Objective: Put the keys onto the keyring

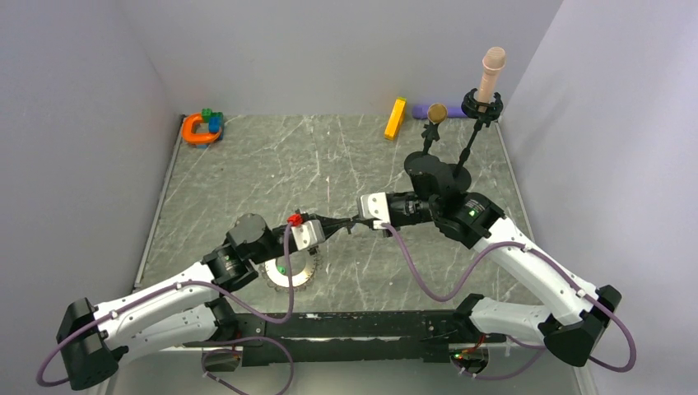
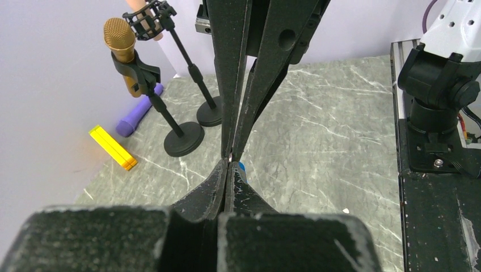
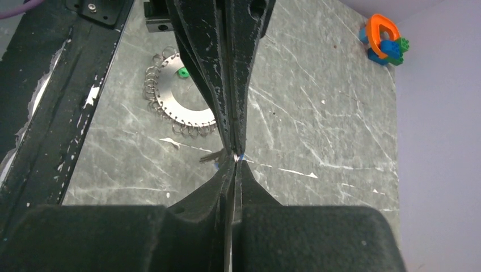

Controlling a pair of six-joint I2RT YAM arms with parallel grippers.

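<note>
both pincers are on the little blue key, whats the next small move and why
Probably ease the right pincer open and back it off. Both pincers look shut tip to tip on the blue key, and the left pincer has the keyring on its side, so it could carry the key there.

Keyring (image 3: 172, 106) bright, smooth silvery metal; desk (image 1: 329, 156) matt grey, white-veined stone look; left gripper (image 2: 228, 165) matt black, grainy; yellow bar (image 2: 113, 147) glossy plastic.
</note>
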